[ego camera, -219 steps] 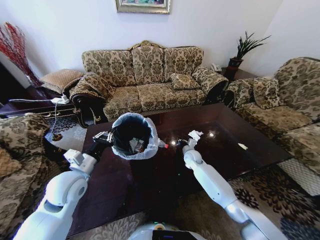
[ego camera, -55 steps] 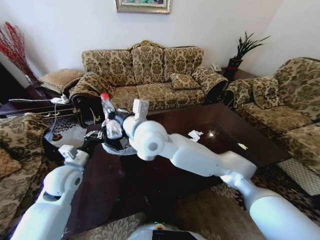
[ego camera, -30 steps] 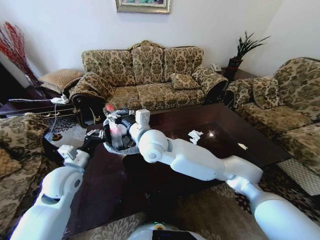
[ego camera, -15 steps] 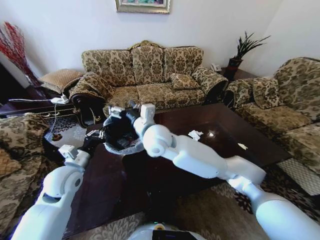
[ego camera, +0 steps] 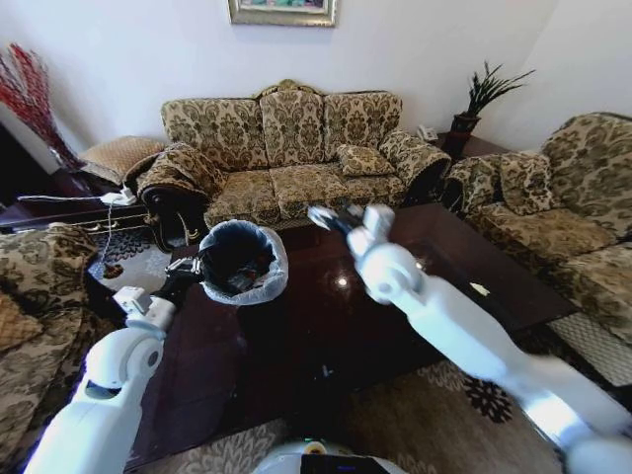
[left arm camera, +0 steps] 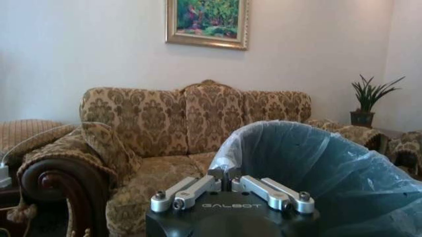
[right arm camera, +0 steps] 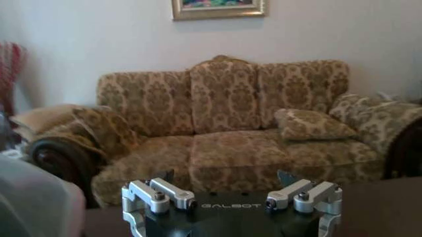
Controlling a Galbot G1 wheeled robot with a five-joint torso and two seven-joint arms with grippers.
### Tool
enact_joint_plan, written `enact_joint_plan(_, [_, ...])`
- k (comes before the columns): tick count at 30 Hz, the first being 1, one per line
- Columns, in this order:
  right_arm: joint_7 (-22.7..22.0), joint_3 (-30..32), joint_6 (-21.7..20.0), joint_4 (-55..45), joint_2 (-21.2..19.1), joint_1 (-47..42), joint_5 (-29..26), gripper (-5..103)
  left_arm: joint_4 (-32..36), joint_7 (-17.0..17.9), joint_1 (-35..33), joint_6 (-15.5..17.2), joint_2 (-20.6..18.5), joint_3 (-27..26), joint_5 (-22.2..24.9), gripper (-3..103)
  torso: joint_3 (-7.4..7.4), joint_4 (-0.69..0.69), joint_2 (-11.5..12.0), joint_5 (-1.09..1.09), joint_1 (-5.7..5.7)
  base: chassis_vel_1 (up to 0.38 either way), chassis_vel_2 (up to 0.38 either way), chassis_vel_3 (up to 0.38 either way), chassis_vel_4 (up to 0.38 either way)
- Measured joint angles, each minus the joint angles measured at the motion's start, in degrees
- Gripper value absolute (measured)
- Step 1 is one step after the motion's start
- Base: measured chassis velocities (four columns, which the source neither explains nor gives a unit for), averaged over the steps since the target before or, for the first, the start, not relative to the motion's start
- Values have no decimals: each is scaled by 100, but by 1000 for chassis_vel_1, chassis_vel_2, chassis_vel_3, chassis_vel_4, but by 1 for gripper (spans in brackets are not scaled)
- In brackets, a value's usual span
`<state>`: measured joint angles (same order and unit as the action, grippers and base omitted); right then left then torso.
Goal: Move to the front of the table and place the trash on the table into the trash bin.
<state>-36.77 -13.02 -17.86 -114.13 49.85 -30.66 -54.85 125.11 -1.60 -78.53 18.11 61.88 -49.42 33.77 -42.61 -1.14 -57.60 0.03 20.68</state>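
Left gripper (ego camera: 194, 267): clamped on bin (ego camera: 243, 263) rim, left of centre; hold level. Right gripper (ego camera: 331, 217): jaws apart, empty, upper centre; lower onto scrap (ego camera: 479, 289), right side of table (ego camera: 296, 336)

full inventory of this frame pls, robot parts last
table: 1, glossy dark brown, centre of room
trash bin: 1, black with whitish bag liner, near the table's far left corner, scraps inside
trash: 1 small white scrap, right side of the table
sofas: floral tan; one behind the table, others at left and right
framed picture: 1, gilt frame, on the wall above the sofa
potted plant: 1, green, far right corner
red branches: 1 bunch, far left
left gripper: shut on the bin's rim
right gripper: open, empty, raised over the table's far edge
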Motion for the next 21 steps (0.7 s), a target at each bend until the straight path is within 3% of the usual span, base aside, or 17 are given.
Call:
enact_joint_plan(3, [107, 226, 155, 73, -87, -403, 344, 100, -1, -3, -1, -5, 1, -14, 55, 2, 0, -2, 0, -3, 0, 0, 0, 0, 0])
enact_joint_plan(11, [62, 713, 221, 56, 21, -823, 571, 100, 26, -107, -109, -95, 74, -56, 100, 2, 0, -4, 0, -6, 0, -46, -52, 63, 50])
enact_joint_plan(21, [90, 1076, 252, -38, 76, -1433, 802, 100, 36, -153, -181, -175, 110, -62, 88, 2, 0, 0, 0, -2, 0, -211, -210, 241, 238])
